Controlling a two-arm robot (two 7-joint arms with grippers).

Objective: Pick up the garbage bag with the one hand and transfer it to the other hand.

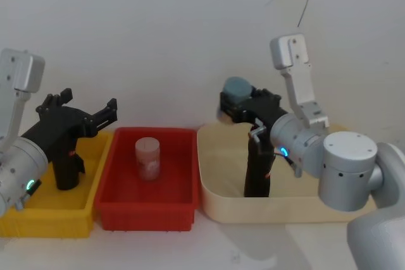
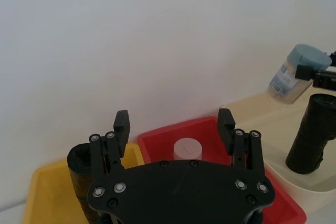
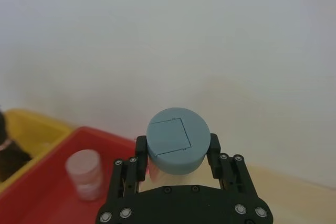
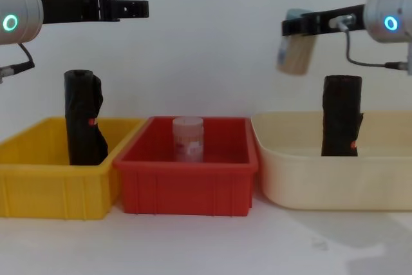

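**Hovering over the yellow bin, bag not yet picked up**

The garbage bag (image 4: 82, 117) stands upright in the yellow bin (image 4: 38, 185), rising above its walls. The left gripper (image 1: 88, 100) hangs above it with its fingers spread wide and nothing between them, which the left wrist view confirms. The right gripper (image 1: 239, 107) is raised over the cream bin (image 4: 335, 185), clenched on a blue-lidded jar (image 3: 177, 140); the chest view shows that jar tilted. A second black roll (image 4: 340, 115) stands in the cream bin. A small clear jar (image 4: 188, 138) sits in the red bin (image 4: 187, 191) between them.
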